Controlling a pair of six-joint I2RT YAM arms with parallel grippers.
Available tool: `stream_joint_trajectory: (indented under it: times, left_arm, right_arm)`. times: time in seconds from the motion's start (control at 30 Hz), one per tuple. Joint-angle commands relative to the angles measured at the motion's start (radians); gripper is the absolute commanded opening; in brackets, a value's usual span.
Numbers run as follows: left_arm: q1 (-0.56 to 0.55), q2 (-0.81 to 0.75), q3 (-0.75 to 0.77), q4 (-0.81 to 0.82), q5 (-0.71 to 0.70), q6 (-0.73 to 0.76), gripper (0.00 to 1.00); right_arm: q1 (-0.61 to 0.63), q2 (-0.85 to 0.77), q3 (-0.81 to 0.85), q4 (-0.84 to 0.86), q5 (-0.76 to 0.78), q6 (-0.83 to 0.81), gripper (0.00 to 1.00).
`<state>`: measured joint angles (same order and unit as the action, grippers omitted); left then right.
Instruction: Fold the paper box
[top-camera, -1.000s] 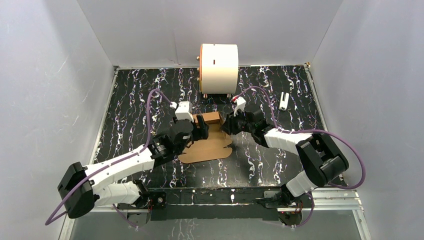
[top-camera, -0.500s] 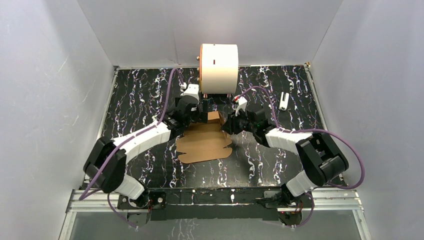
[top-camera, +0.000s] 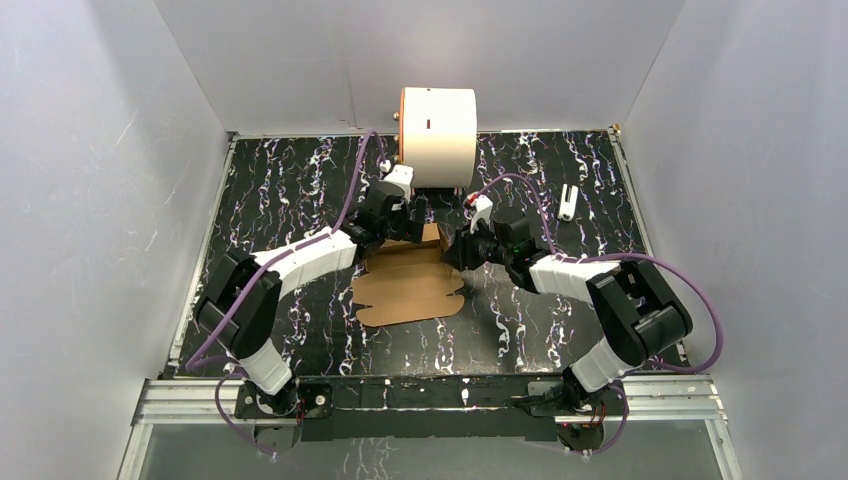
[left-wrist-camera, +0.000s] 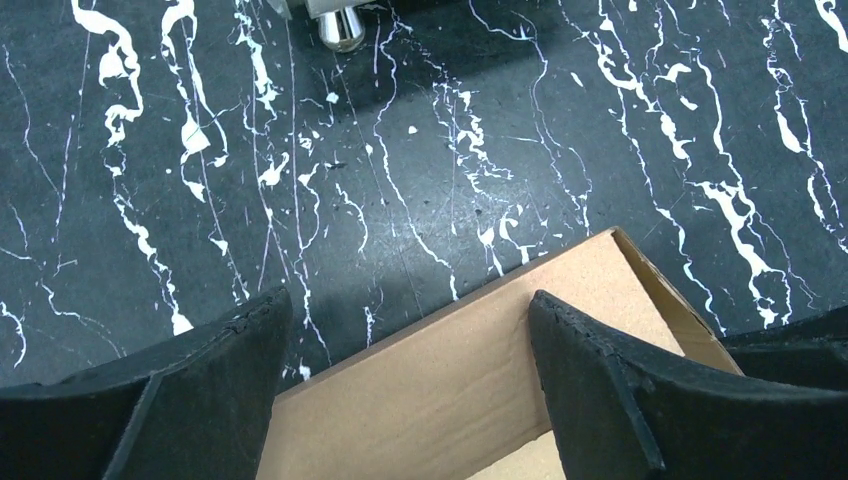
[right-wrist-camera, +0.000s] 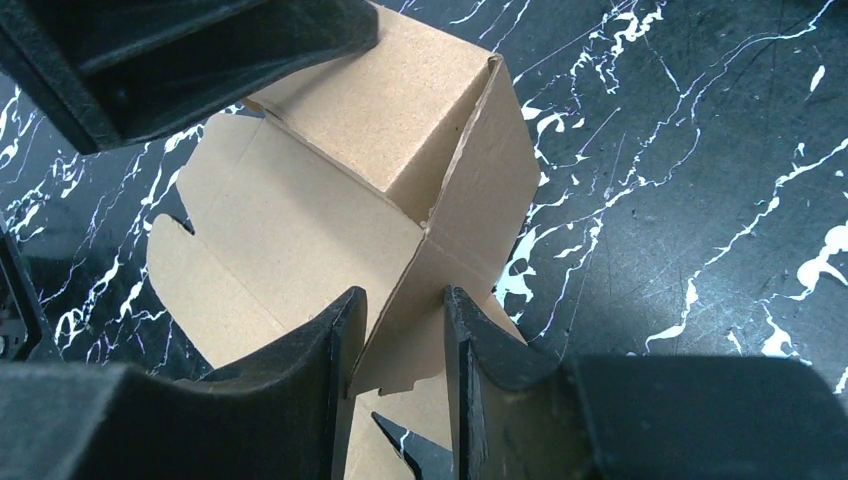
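The paper box (top-camera: 410, 288) is brown cardboard lying mostly flat at the table's centre, with its back wall and right side flap raised. My left gripper (top-camera: 412, 216) hovers over the back wall, jaws wide open. In the left wrist view the wall (left-wrist-camera: 470, 380) runs between the two fingers of the left gripper (left-wrist-camera: 405, 300). My right gripper (top-camera: 452, 250) sits at the box's right rear corner. In the right wrist view its jaws (right-wrist-camera: 400, 300) stand partly open astride the slanting side flap (right-wrist-camera: 480, 200), touching it but not clamping it.
A large white cylinder with an orange rim (top-camera: 438, 135) stands just behind the box; one of its metal feet (left-wrist-camera: 340, 25) shows in the left wrist view. A small white object (top-camera: 568, 201) lies at the back right. Grey walls enclose the black marbled table (top-camera: 290, 190).
My left arm has swung from the box's near left to behind it, and its jaws have opened wider. The right gripper has stayed at the side flap.
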<state>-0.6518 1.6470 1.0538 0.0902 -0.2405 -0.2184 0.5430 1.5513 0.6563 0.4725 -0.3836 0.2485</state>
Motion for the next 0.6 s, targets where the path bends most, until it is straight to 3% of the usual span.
stream_joint_trajectory:
  times: [0.0, 0.33, 0.57]
  left_arm:
    - [0.006, 0.016, 0.035, -0.003, 0.028, 0.037, 0.84]
    - [0.007, 0.017, 0.028, 0.004, 0.046, 0.044, 0.82]
    - [0.012, 0.016, 0.021, 0.008, 0.053, 0.042, 0.82]
  right_arm:
    - [-0.01, -0.005, 0.007, 0.05, -0.033, -0.017, 0.43]
    - [-0.071, -0.117, 0.021, -0.04, -0.055, -0.055, 0.55]
    - [-0.195, -0.177, 0.032, -0.072, -0.084, -0.062, 0.55]
